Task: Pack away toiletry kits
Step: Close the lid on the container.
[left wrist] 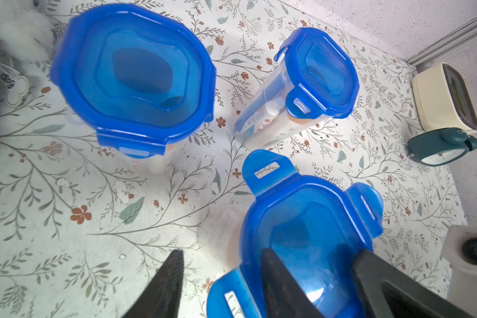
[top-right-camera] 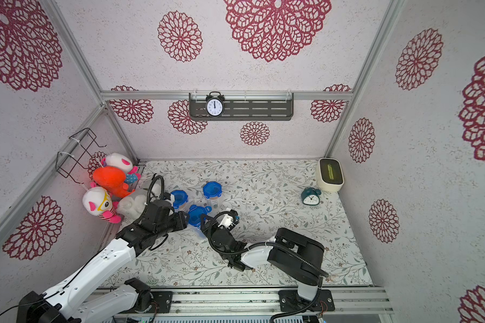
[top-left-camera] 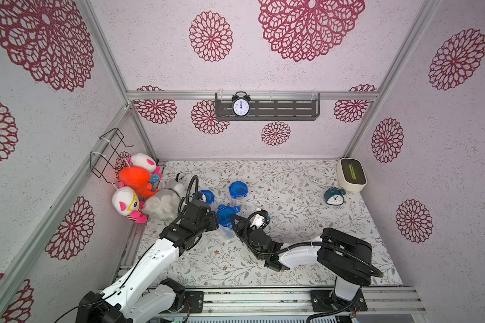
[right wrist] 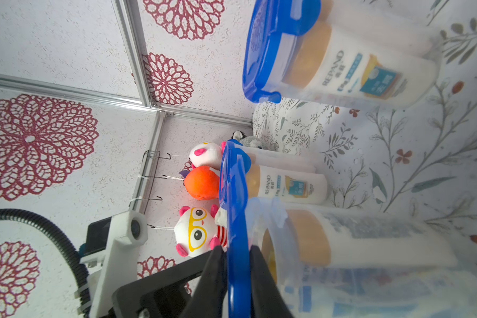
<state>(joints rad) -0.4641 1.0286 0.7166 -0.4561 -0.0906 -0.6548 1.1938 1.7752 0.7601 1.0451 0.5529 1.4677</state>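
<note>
Here, the counter (top-left-camera: 291, 251) has four plush toys (top-left-camera: 136, 179) crowding its far-left corner and one cream box (top-left-camera: 351, 174) far right. Three cups stand left of centre: left cup (top-left-camera: 207, 195), far cup (top-left-camera: 238, 191), near cup (top-left-camera: 226, 216). One teal alarm clock (top-left-camera: 334, 196) sits right, well apart. The left gripper (left wrist: 222, 252) fingers are apart over the near cup's lid (left wrist: 309, 220). The right gripper (right wrist: 236, 247) fingers clamp the lid's edge.

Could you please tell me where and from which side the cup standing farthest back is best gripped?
Probably around its clear wall just under the blue lid, coming level from the side toward the teal clock: the cup stands upright, the lid overhangs like a stop, and the other two cups crowd its other side.
</note>
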